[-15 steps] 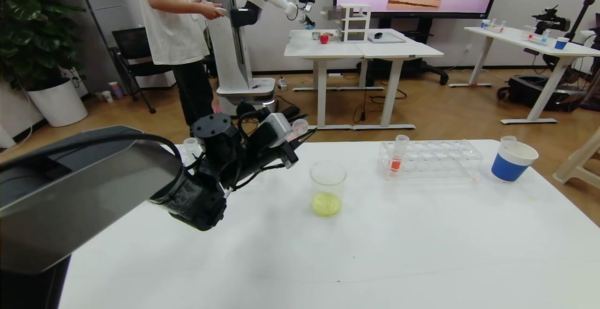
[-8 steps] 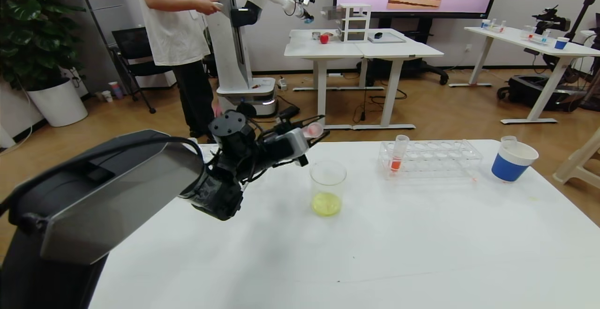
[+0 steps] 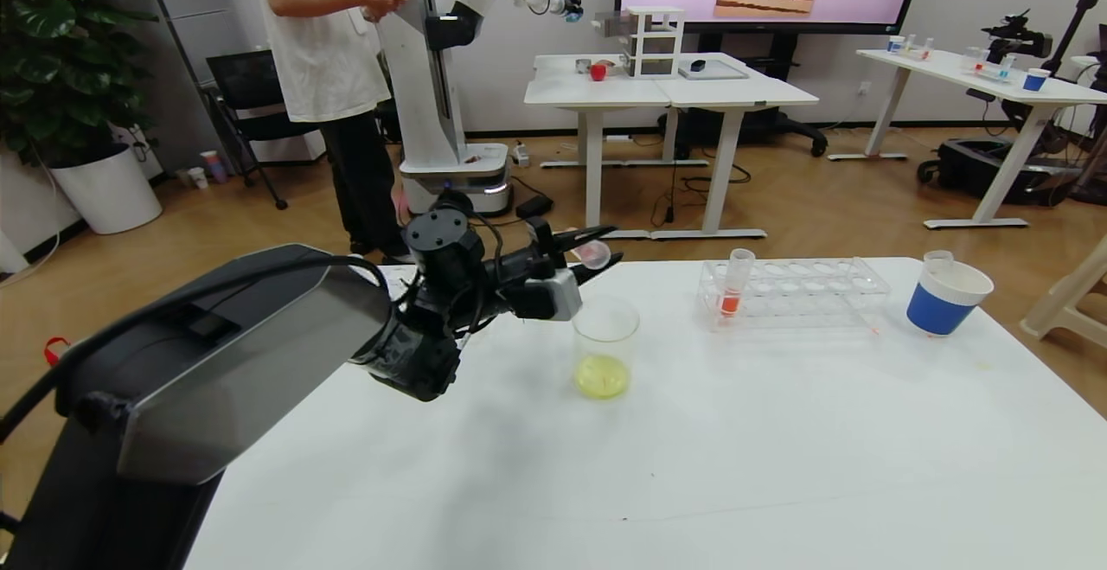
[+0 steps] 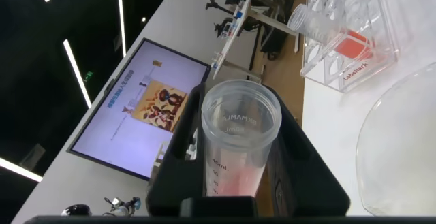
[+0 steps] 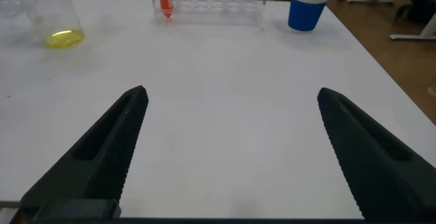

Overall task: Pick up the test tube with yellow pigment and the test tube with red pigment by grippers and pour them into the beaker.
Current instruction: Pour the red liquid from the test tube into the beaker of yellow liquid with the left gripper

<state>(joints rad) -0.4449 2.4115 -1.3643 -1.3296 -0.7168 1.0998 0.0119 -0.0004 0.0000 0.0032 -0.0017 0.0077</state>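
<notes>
On the robot's left, the left gripper [image 3: 581, 252] hangs above the tabletop [image 3: 692, 466] just beside the beaker's rim, its jaws pinching the test tube with red pigment [image 3: 593, 253], which lies nearly level with its mouth toward the beaker [image 3: 604, 346]. In the left wrist view the tube [image 4: 238, 146] sits squeezed between the two black fingers [image 4: 303, 166] around mid-body, a little pink-red liquid pooled low inside. It looks like thin, light, smooth plastic: likely slippery and easy to twist in the grip, so a hold on the barrel below the wider rim seems soundest.

The beaker stands upright on the tabletop with yellow-green liquid at its bottom; being glass, it is probably rigid, fragile and easy to tip if the tube knocks its lip.

Further right, a clear rack [image 3: 796, 293] holds a second red-liquid tube [image 3: 735, 285] upright at its left end, and a blue-and-white paper cup [image 3: 945, 293] stands beyond it.

The right gripper [image 5: 231, 149] hovers over bare tabletop, fingers spread wide, holding nothing.
</notes>
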